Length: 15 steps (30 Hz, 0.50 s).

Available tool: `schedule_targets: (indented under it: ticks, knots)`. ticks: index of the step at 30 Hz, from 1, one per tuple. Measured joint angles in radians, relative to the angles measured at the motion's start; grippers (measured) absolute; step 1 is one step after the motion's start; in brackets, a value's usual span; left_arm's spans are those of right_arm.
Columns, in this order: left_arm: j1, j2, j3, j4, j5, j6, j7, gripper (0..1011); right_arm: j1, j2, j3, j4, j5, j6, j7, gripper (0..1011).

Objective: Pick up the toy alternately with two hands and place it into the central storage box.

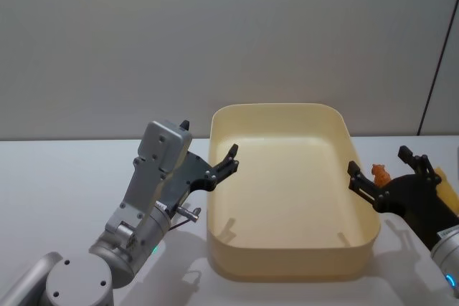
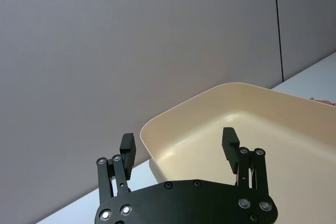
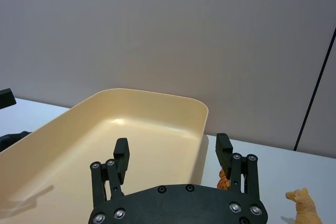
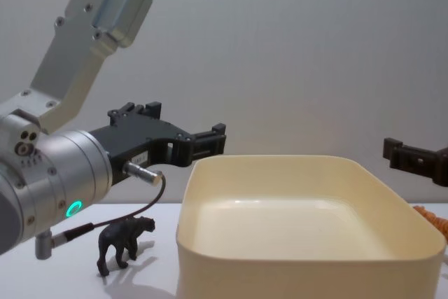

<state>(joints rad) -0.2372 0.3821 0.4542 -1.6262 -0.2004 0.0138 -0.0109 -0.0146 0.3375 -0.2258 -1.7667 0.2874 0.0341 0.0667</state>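
The cream-yellow central storage box (image 1: 287, 261) stands mid-table, and its inside looks bare. My left gripper (image 1: 209, 141) hovers open at the box's left rim with nothing between its fingers (image 2: 230, 142). A black bear toy (image 4: 124, 241) stands on the table below that arm, left of the box (image 4: 301, 274). On the other side, my right gripper (image 1: 378, 160) hangs open and empty by the box's right wall. A small orange toy (image 1: 380, 173) sits on the table just outside that wall, partly behind a fingertip (image 3: 223, 150). A tan toy animal (image 3: 302, 208) stands farther right.
The white table (image 1: 64, 177) runs left of the box. A plain grey wall (image 1: 229, 34) closes the back, with a dark vertical seam (image 1: 437, 69) at the right. A cable (image 4: 133, 211) loops from the left wrist above the bear.
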Motion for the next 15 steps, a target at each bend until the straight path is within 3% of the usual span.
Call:
schedule_targets:
  ticks: [15]
  knots:
    - [0.0, 0.0, 0.0, 0.0, 0.0, 0.0, 0.0, 1001, 0.0, 0.0, 0.0, 0.0, 0.0, 0.0, 0.0, 1001]
